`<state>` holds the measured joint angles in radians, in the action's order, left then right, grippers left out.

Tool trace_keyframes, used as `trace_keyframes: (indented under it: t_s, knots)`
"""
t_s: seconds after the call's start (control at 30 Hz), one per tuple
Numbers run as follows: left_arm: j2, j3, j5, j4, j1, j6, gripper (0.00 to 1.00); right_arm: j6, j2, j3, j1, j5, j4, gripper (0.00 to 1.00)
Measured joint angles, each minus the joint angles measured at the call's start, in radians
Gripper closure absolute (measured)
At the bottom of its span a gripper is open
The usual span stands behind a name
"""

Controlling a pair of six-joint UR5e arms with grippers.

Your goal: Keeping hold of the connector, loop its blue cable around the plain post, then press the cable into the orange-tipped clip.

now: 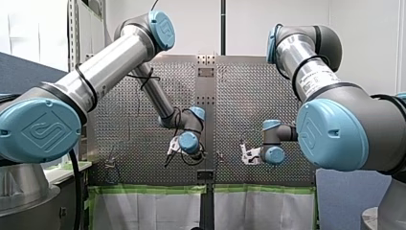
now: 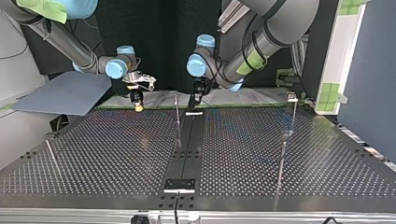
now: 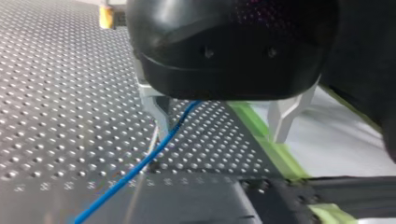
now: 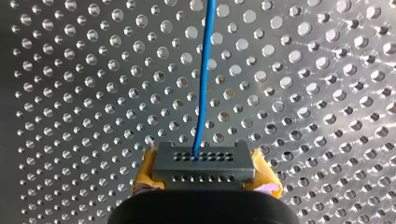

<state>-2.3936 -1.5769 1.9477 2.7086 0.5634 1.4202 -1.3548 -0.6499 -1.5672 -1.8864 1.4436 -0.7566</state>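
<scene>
My right end effector (image 4: pixel 205 169) clamps the connector (image 4: pixel 205 161); my left end effector (image 3: pixel 220 133) gapes, blue cable (image 3: pixel 135 171) beside one finger, so tension could pull it free

No legible text or labels

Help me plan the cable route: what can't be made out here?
Right wrist view: the cable is cut off ahead of the connector.
Left wrist view: the left hand covers part of the cable.
Top view: posts too thin to tell plain from orange-tipped.
</scene>
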Motion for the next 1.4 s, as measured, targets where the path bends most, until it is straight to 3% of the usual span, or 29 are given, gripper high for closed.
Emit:
trace_keyframes:
  t_s: [0.17,0.43,0.7,1.1,1.4]
  knots:
    - [0.001,-0.005,-0.010,0.005,0.008,-0.013,0.00,0.000,0.000,0.000,0.002,0.000,0.000,1.00]
    - [0.002,-0.006,-0.093,-0.001,0.040,-0.014,0.00,0.000,0.000,0.000,0.005,-0.005,0.000,1.00]
    - [0.002,-0.006,-0.161,-0.020,0.074,0.029,0.00,0.001,0.000,-0.001,0.005,-0.009,-0.002,1.00]
    - [0.002,-0.006,-0.115,-0.031,0.090,0.106,0.00,0.006,0.000,0.000,0.003,-0.009,0.011,1.00]
    - [0.002,-0.005,-0.095,-0.040,0.102,0.133,0.00,0.006,0.000,0.000,0.005,-0.009,0.011,1.00]
